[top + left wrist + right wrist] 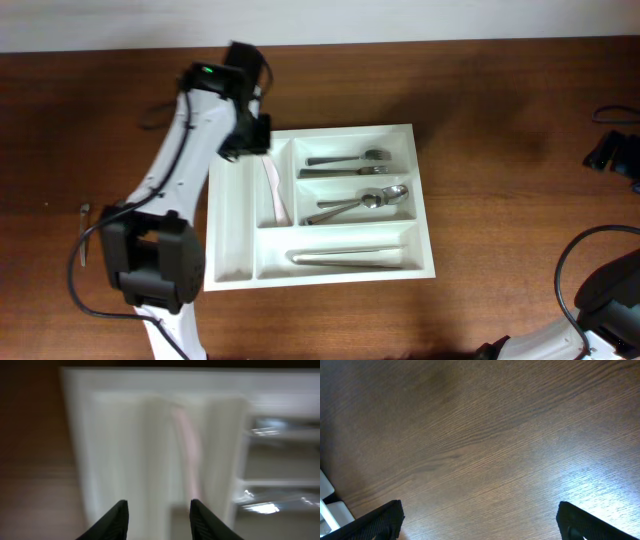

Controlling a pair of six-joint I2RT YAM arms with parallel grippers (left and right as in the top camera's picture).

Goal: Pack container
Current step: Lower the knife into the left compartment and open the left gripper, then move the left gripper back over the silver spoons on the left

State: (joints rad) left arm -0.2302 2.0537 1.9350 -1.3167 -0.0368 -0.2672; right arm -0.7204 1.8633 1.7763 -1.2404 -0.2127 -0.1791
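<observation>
The container [232, 235] lies at frame centre in the overhead view. The left gripper [159, 521] hangs over its upper-left corner, fingers parted with nothing between them, above a pale pink utensil [273, 190] lying in the second narrow compartment (its kind is too blurred to tell). The release looks made, so the sound move is to swing away directly, the fingertips being already well above the divider walls. Open table [500, 100] lies to the upper right; the right gripper [480, 525], spread wide and empty, hovers over bare wood.
</observation>
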